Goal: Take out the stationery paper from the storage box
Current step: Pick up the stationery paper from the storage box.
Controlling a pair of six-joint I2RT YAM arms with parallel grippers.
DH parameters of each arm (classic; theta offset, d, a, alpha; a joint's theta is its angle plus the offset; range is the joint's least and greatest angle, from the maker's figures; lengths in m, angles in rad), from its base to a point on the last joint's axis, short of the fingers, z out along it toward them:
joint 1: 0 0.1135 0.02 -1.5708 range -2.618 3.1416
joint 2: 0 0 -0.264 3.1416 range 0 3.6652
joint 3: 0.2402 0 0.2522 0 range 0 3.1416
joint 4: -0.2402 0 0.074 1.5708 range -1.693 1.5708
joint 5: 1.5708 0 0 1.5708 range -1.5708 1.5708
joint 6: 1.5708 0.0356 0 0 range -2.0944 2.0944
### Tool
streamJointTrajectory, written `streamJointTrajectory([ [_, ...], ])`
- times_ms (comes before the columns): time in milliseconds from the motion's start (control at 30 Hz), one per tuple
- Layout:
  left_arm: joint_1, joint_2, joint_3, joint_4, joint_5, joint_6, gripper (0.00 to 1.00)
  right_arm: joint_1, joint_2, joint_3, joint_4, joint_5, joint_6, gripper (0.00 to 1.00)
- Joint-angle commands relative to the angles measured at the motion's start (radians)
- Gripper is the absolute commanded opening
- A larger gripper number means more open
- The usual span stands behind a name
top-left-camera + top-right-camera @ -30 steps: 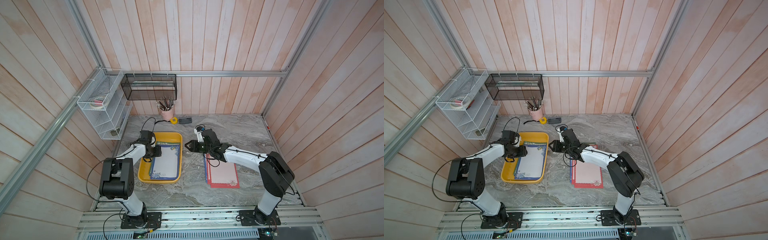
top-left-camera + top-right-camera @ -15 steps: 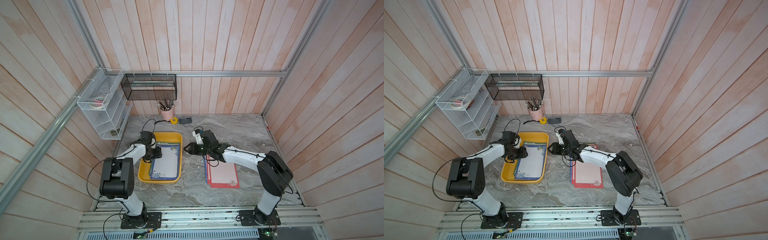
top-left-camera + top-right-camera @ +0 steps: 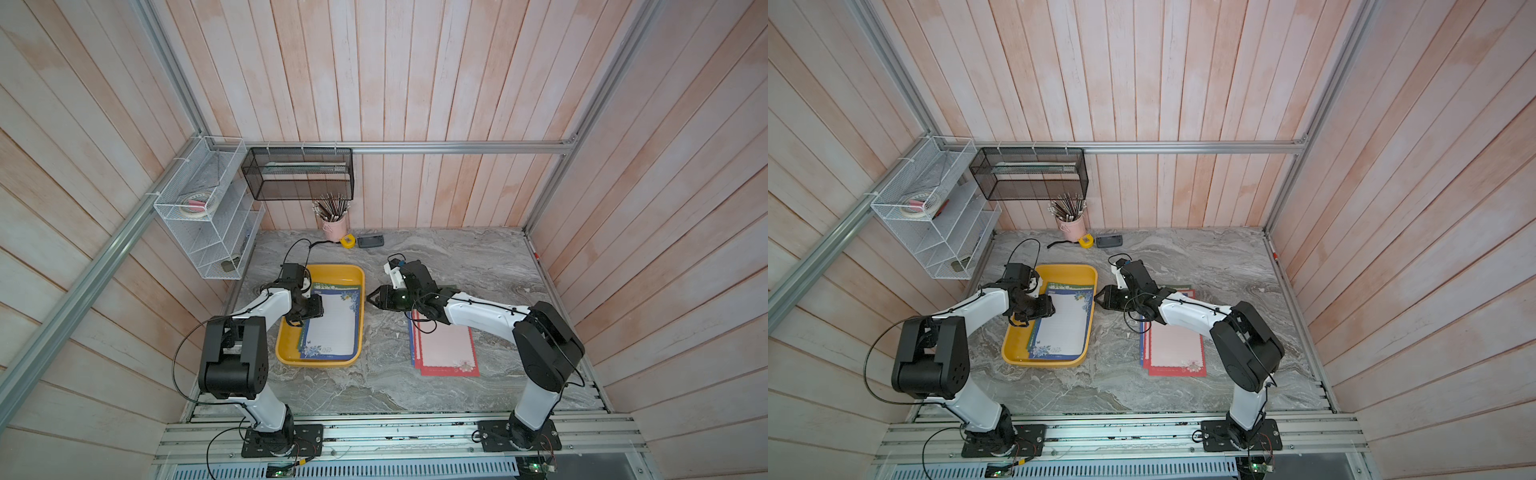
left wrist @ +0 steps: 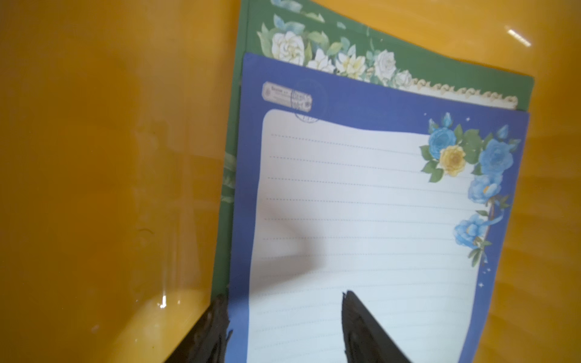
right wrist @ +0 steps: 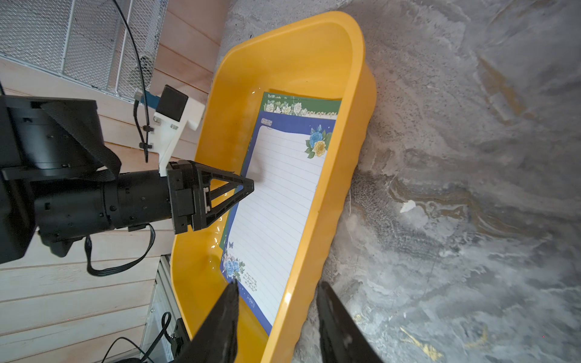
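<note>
At the front edge of the grey marble table (image 3: pixel 415 399), the two arms stand on a metal rail (image 3: pixel 395 436), and both reach away from it toward the middle. Nearest, on the robot's right side, a pile of sheets (image 3: pixel 446 349) lies flat on the table, outside the box. The top sheet has a pale pink centre and a red border, and blue edges show under it. On the robot's left, well apart from this pile, stands the storage box (image 3: pixel 320 363), a low yellow tray. The stationery paper (image 3: pixel 332 328) inside it lies close to the wall on the side of the right arm. On top is a sheet with a white lined centre and a blue border. Under it is a green-bordered sheet, which shows at the far end and along one side.

The left gripper (image 4: pixel 284 295) is inside the box, low over the paper. Its fingers (image 4: pixel 361 323) are apart: one is over the white centre of the blue sheet, the other at the sheet's long edge, so this edge is between them. Whether they touch the paper I cannot tell. The right gripper (image 5: pixel 279 283) is still above and just short of the wall of the box on its own side. Its fingers (image 5: pixel 220 320) are also apart, with the wall not yet between them. They do not press on it.

Against the back wall stand a pink cup (image 3: pixel 334 228) with pencils, a yellow tape measure (image 3: pixel 348 241) and a small dark device (image 3: pixel 370 241). Above them a black mesh basket (image 3: pixel 297 174) hangs on the wall, and a white wire rack (image 3: pixel 208 232) hangs on the side wall at the robot's left.
</note>
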Motion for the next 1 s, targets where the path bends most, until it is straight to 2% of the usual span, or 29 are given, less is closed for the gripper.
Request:
streamJointTrajectory([
  [0, 0.004, -0.042, -0.022, 0.006, -0.034, -0.001, 0.6, 0.01, 0.033, 0.01, -0.003, -0.014, 0.007, 0.43],
  [267, 0.004, -0.022, -0.024, -0.005, -0.064, 0.004, 0.6, 0.023, 0.07, 0.031, -0.007, -0.037, 0.013, 0.43],
  [967, 0.004, 0.016, -0.018, -0.015, -0.017, 0.009, 0.6, 0.026, 0.083, 0.041, -0.004, -0.053, 0.019, 0.43],
])
